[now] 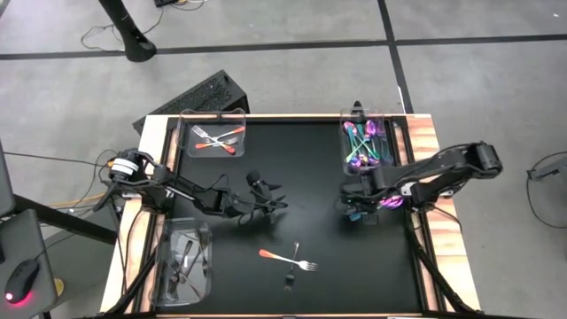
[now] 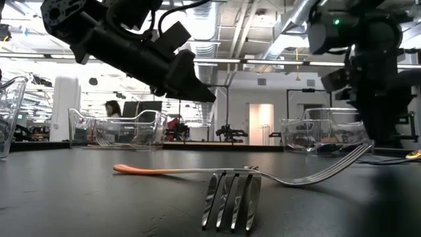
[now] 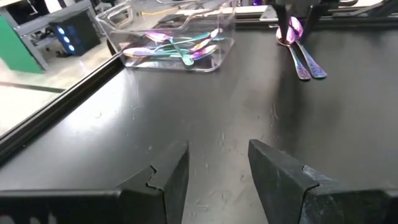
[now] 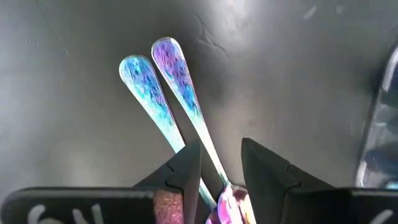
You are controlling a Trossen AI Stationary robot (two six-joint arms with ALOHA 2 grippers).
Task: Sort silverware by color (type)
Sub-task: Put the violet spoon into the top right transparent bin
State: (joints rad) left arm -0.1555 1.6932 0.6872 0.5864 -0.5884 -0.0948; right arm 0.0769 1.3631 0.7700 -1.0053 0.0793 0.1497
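Two iridescent spoons [image 4: 163,93] on mat, between right gripper [image 4: 221,168] fingers

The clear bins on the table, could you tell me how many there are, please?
3: one at the far left corner, one at the far right, one at the near left. None seems hidden.
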